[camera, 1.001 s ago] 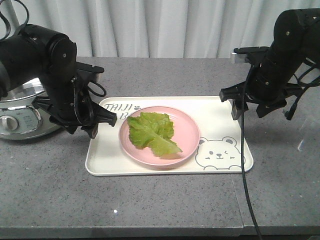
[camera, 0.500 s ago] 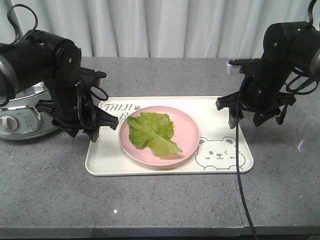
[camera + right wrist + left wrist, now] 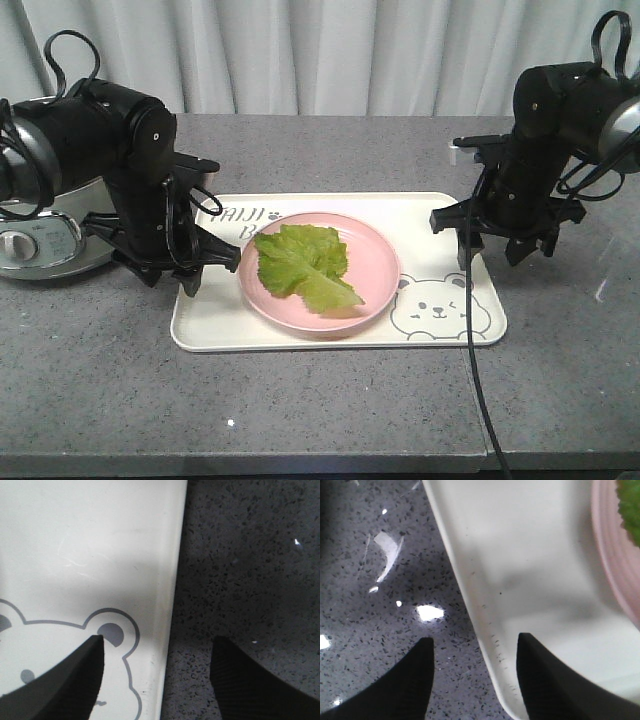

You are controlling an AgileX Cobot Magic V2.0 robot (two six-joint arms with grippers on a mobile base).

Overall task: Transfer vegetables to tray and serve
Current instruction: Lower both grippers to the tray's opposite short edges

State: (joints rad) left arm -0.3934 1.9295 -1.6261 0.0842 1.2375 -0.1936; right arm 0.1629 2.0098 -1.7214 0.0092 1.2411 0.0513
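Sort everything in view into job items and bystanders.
Job: lettuce leaf; pink plate under it; cream tray; left gripper and right gripper, each open astride a tray edge.
Bystanders: silver cooker at the left; grey counter; curtain.

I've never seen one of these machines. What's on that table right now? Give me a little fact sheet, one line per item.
Tray: cream-white, bear drawing, flat on the grey table
Pink plate: on the tray
Lettuce leaf: lying on the pink plate
Left gripper: open, fingers astride the tray edge on its side
Right gripper: open, fingers astride the opposite tray edge, by the bear
Cooker: silver, beside the left arm
Tray lifted: not yet
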